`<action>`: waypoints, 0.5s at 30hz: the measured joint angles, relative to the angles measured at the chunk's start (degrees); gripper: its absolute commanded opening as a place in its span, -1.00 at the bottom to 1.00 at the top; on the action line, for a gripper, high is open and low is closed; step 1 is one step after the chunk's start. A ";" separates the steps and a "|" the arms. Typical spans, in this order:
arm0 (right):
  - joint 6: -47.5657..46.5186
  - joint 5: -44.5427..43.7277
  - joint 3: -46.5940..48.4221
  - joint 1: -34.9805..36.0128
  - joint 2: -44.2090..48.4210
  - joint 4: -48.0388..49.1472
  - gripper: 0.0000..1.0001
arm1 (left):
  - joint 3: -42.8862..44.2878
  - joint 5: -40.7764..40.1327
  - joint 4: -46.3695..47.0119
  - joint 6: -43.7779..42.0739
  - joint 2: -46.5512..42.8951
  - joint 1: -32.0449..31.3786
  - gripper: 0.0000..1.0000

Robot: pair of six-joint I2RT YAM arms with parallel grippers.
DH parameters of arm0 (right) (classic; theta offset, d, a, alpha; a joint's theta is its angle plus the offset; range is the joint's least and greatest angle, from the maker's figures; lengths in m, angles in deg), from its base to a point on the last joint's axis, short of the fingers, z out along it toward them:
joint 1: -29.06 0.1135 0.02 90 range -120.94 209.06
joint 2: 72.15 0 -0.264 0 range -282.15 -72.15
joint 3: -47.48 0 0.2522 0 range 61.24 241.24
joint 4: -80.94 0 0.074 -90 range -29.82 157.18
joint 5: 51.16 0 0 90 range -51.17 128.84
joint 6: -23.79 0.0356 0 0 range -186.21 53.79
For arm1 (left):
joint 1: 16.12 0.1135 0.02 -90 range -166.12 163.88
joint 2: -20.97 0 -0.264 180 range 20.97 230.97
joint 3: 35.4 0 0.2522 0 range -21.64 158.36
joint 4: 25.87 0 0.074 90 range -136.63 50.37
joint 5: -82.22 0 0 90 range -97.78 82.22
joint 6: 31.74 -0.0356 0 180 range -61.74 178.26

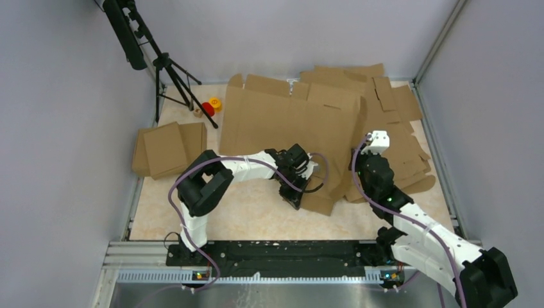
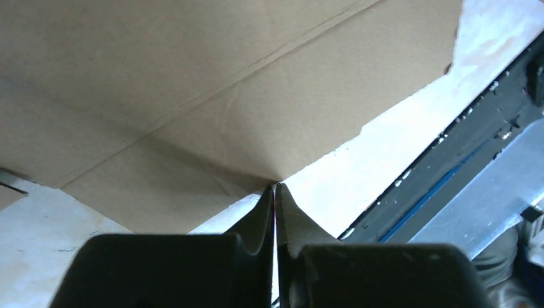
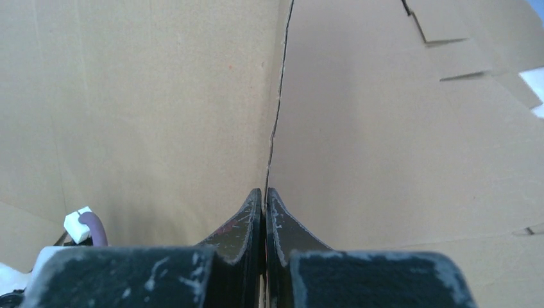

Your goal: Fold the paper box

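large creased brown paper box (image 1: 282, 122), mostly flat

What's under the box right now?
Around the box, bare table shows at the near and left edges. Its right side seems to lie over the pile of sheets. Whatever is beneath its middle is covered.

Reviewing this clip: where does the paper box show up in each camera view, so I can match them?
Top external: paper box, centre of the frame.
Left wrist: paper box fills the upper frame, near corner at the shut left pincer.
Right wrist: paper box is the left-hand panel, edge running up from the shut right pincer.
Shared landmark: both pincer tips at the box's edges, also seen from above.
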 measured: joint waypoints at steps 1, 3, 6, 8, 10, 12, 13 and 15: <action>0.72 -0.02 -0.35 0.00 -0.07 0.76 -1.00 | -1.05 -1.09 1.25 1.33 0.00 -0.20 -1.00; 2.25 -0.61 -1.57 0.11 -0.07 2.25 -1.00 | -2.32 -1.95 2.99 3.56 -0.28 -0.28 -1.00; 3.13 -2.89 -5.11 1.57 0.28 6.14 -1.00 | -4.31 -3.87 5.92 5.90 -1.77 -0.37 -1.00; 2.43 -5.25 -7.10 3.74 0.42 8.98 -0.99 | -5.20 -4.37 7.17 7.13 -2.32 -0.39 -1.00; 1.38 -7.63 -8.00 5.79 0.39 11.58 -0.98 | -5.55 -4.70 7.76 8.09 -2.51 -0.39 -1.00; -0.02 -9.31 -8.59 7.58 -0.46 14.47 -0.97 | -5.66 -5.53 8.07 9.16 -2.67 -0.44 -1.00; -0.66 -9.94 -8.70 8.22 -1.07 15.63 -0.96 | -5.68 -5.84 8.15 9.55 -2.71 -0.50 -1.00; -2.40 -11.41 -9.27 9.84 -2.80 18.99 -0.94 | -5.70 -6.64 8.17 10.47 -2.82 -0.61 -1.00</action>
